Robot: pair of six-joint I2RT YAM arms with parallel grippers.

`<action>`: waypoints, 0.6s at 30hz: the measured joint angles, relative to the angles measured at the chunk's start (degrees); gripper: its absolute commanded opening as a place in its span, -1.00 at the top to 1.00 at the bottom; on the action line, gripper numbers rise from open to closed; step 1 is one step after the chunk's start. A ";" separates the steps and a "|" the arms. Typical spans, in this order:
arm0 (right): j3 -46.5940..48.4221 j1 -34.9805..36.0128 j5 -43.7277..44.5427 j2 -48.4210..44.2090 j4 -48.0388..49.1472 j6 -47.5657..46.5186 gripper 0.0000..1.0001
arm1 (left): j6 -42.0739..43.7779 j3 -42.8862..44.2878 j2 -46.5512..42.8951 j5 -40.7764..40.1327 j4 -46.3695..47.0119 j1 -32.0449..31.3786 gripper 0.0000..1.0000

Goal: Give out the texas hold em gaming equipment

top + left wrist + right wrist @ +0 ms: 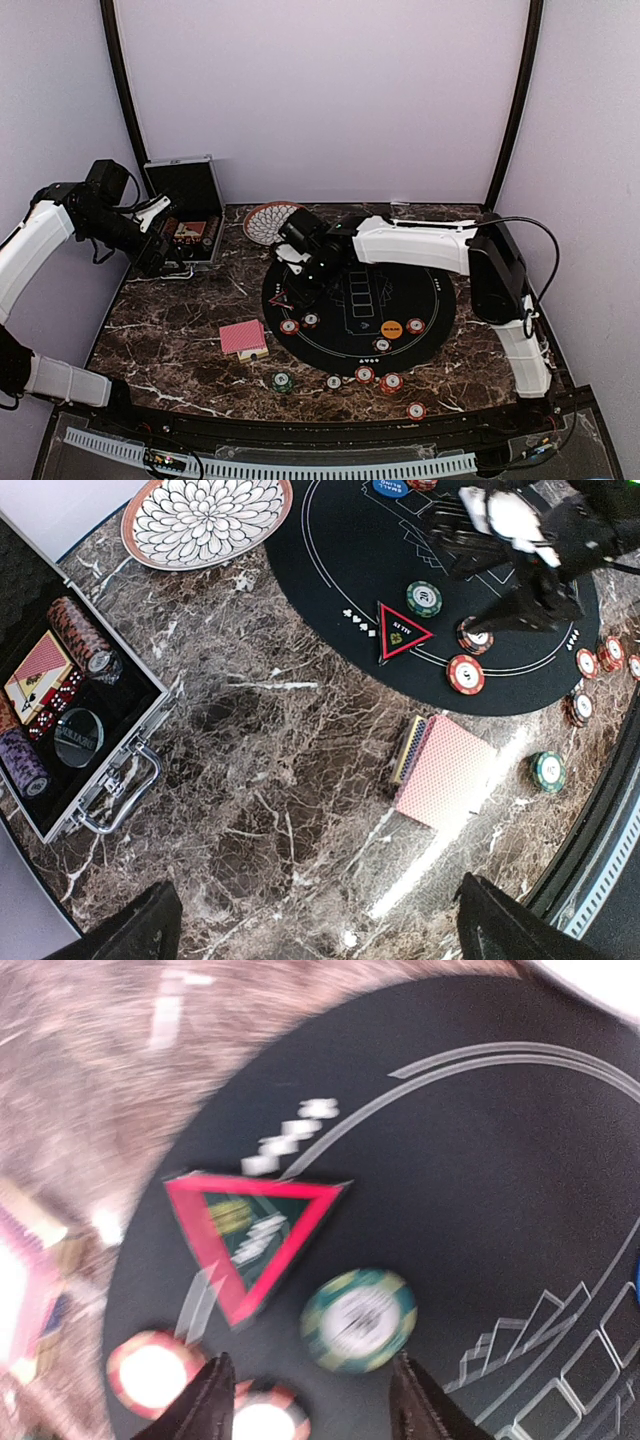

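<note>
My left end effector (318, 885) hangs over the left side of the counter (170, 340) with its fingers spread wide and nothing between them. Bare marble lies under it. The open silver-edged case (130, 770) sits off to one side, with rolls of chips (85, 635) and a card pack (40, 670) lying in its compartments.

My right end effector (310, 1365) is out over the left part of the black round mat (400, 290). Its fingers are parted and grip nothing that I can see. Its wrist view is blurred, but I can make out the red triangle marker (250, 1235) lying flat on the mat. A green chip (358, 1320) lies just beside the marker's corner, just ahead of the fingertips. Two red chips (150, 1370) lie lower, near the mat's edge, one of them showing between the fingers.

The deck of red-backed cards (243, 338) lies on the marble just off the mat's left edge, and a green chip stack (282, 381) sits near it. Three more chips (365, 374) sit in a row at the mat's near rim, and a lone chip (416, 410) lies apart on the marble. The orange button (391, 327) rests on the mat, and the blue button (392, 486) shows at the top edge of my left wrist view. The patterned bowl (270, 220) stands just beside the mat's far-left edge.
</note>
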 measured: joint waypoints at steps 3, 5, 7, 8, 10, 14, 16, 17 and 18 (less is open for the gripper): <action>-3.34 4.09 0.20 -5.40 -0.17 -1.53 -0.39 | 0.00 0.00 0.00 -0.11 0.02 0.00 -0.98; -5.49 6.27 -0.24 -8.44 0.00 -2.34 -0.44 | 0.00 0.00 0.00 -0.13 0.00 0.00 -0.98; -7.72 10.08 -0.92 -10.71 0.20 -2.93 -0.48 | 0.02 0.00 0.00 -0.15 0.00 0.00 -0.98; -8.61 11.26 -1.40 -11.32 0.22 -3.23 -0.50 | 0.02 0.00 -0.02 -0.15 0.00 0.00 -0.98; -10.86 13.73 -2.95 -11.91 0.28 -3.58 -0.50 | 0.02 0.00 -0.07 -0.11 0.00 0.00 -0.98; -15.58 16.55 -5.22 -11.52 0.33 -3.96 -0.49 | 0.02 0.00 -0.24 -0.11 0.00 0.00 -0.97; -16.26 16.96 -6.12 -10.86 0.20 -4.13 -0.49 | 0.02 0.00 -0.44 -0.11 -0.02 -0.02 -0.98; -16.26 17.07 -6.60 -10.38 0.24 -4.24 -0.49 | 0.02 0.00 -0.61 -0.11 -0.02 -0.02 -0.97; -16.26 17.16 -6.86 -10.08 0.33 -4.37 -0.49 | 0.04 0.00 -0.74 -0.11 -0.02 -0.02 -0.98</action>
